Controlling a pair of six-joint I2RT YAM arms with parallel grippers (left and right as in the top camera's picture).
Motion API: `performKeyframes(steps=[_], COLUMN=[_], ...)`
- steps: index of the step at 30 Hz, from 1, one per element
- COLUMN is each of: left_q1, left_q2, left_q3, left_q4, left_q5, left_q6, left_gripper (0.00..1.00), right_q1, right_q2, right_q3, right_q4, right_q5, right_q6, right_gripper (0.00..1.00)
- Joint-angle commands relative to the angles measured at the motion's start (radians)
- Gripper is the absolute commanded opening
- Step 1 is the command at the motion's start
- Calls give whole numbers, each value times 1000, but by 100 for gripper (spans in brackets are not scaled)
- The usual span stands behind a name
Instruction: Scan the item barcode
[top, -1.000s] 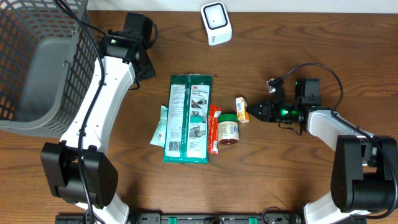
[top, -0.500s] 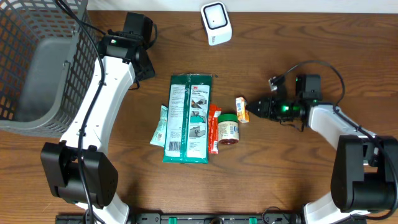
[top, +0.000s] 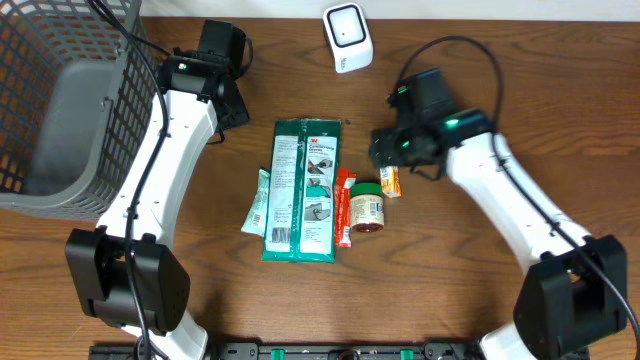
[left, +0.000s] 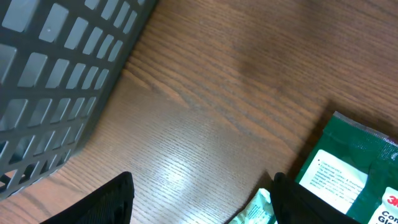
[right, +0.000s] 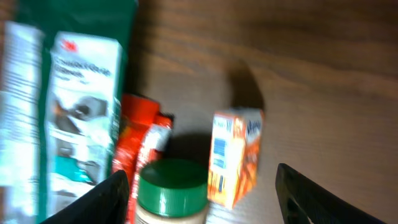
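grey mesh basket (top: 40, 60) at upper left. small orange-and-white box (right: 235, 155) on the counter (right: 323, 74) beside a green-lidded jar (right: 172, 186), below the spread right hand (right: 202, 190); left hand (left: 200, 196) also spread.

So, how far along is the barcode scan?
Done: nothing visibly. The orange box, jar and green package lie on the table, away from the scanner.
In hand: nothing. The right hand hovers open at the orange box; the left hand is open and empty near the basket.
Left: grasp an item and show its barcode to the scanner.
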Motion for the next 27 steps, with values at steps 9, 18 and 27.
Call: performKeyframes(steps=[9,18,27], left_q1=[1,1,1], left_q2=[11,11,11], left_q3=[-6,-6,-6], left_q4=[-4,-4,-4], left_q5=[-24,-24,-24], left_q6=[-17,-17,-16], left_gripper=[70,70,70], right_q1=[118,117,117], right_q2=[133,184,185], right_q3=[9,9,-10], right_q4=[-3,10,24], right_q5=[377,331,325], right_q6=[82,84,84], right_gripper=[72,70,66])
